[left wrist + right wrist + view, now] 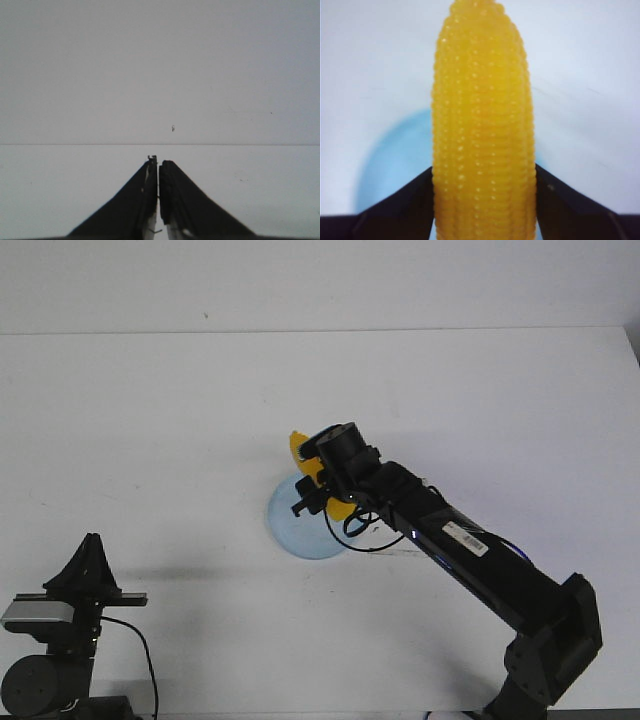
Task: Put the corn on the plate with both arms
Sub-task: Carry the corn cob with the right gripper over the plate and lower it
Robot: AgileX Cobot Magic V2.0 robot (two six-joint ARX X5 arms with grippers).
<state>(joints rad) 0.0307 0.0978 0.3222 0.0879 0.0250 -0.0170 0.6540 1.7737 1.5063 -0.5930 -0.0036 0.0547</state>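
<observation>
My right gripper (318, 483) is shut on the yellow corn (301, 456) and holds it over the far side of the pale blue plate (292, 525) in the middle of the table. In the right wrist view the corn (484, 130) fills the space between the two black fingers (402, 207), with the plate (395, 160) below it. My left gripper (88, 565) sits at the near left, far from the plate. In the left wrist view it (158, 165) is shut and empty, with only bare table ahead.
The white table (150, 420) carries nothing else. Its far edge meets a white wall. A loop of black cable (365, 530) hangs from the right arm over the plate's right rim.
</observation>
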